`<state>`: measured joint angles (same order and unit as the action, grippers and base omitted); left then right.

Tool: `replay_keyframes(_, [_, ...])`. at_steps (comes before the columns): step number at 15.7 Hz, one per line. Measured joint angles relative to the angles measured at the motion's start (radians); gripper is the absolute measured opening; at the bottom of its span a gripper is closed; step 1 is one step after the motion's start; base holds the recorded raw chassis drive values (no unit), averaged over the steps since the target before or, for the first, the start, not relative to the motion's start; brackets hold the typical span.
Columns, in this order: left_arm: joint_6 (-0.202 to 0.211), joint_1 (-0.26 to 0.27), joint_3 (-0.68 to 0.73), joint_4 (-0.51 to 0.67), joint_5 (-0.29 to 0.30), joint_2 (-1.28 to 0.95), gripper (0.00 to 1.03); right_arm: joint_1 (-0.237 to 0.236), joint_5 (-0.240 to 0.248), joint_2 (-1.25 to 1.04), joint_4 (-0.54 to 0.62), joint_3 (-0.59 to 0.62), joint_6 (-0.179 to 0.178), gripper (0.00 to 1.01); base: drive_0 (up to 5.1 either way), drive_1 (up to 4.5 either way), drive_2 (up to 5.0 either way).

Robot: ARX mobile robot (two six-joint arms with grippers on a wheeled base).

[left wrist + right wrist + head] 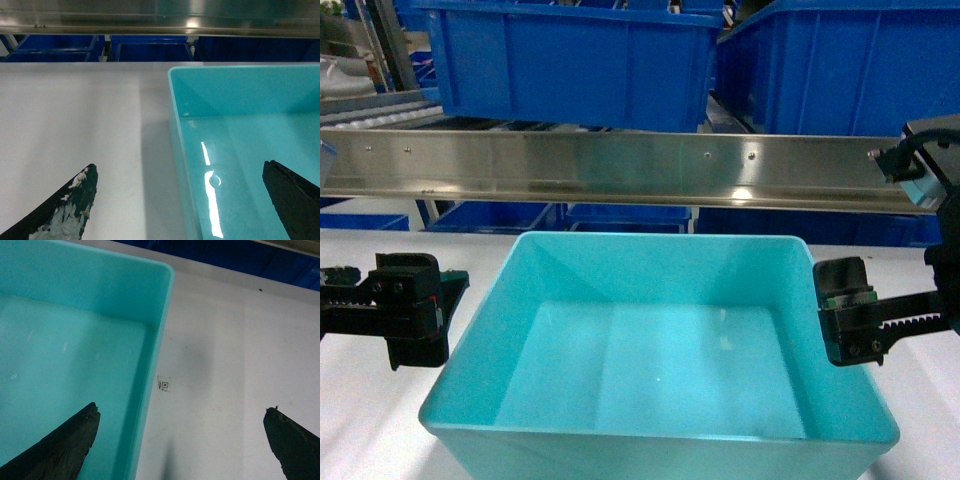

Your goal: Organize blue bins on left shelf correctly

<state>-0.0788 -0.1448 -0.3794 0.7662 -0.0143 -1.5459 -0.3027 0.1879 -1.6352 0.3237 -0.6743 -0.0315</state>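
We judge nothing shelved yet: the light turquoise rectangular plastic tub [660,370] sits on the white table [75,115] below the stainless-steel shelf beam [620,165], our left gripper [180,200] and right gripper [180,440] both spread apart, each still short of a tub wall.

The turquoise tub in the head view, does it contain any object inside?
No, the turquoise tub shows only its bare glossy floor and walls, with nothing lying in it.

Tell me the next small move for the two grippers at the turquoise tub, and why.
Probably bring both open grippers onto the light turquoise plastic tub's side walls. In each wrist view, no finger of the open left gripper or of the open right gripper sits inside the tub yet, so each is still short of a rim, gripping nothing.
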Motion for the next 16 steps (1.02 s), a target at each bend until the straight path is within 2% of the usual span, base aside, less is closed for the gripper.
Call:
replay_keyframes(4, [0.0, 0.0, 0.0, 0.003, 0.0, 0.005, 0.98, 0.002, 0.008, 0.002, 0.002, 0.0, 0.001, 0.98, 0.0, 0.0, 0.0])
replay_keyframes(5, [0.0, 0.001, 0.0, -0.003, -0.001, 0.005, 0.98, 0.002, -0.003, 0.001, 0.003, 0.0, -0.003, 0.98, 0.0, 0.0, 0.0])
replay_keyframes(7, [-0.022, 0.002, -0.008, -0.053, -0.005, -0.016, 0.98, 0.002, -0.062, -0.03, -0.026, -0.005, -0.048, 0.98, 0.0, 0.0, 0.0])
replay_keyframes(9, [-0.058, -0.029, -0.039, -0.088, -0.012, -0.06, 0.98, 0.003, -0.087, -0.082, -0.063, -0.02, -0.078, 0.98, 0.0, 0.0, 0.0])
replay_keyframes(12, [-0.09, -0.09, -0.076, -0.071, -0.038, -0.129, 0.98, 0.002, -0.102, -0.112, -0.069, -0.039, -0.083, 0.98, 0.0, 0.0, 0.0])
replay_keyframes(16, [-0.111, -0.123, -0.124, -0.084, -0.08, -0.233, 0.98, 0.016, -0.087, -0.229, -0.034, -0.09, -0.072, 0.98, 0.0, 0.0, 0.0])
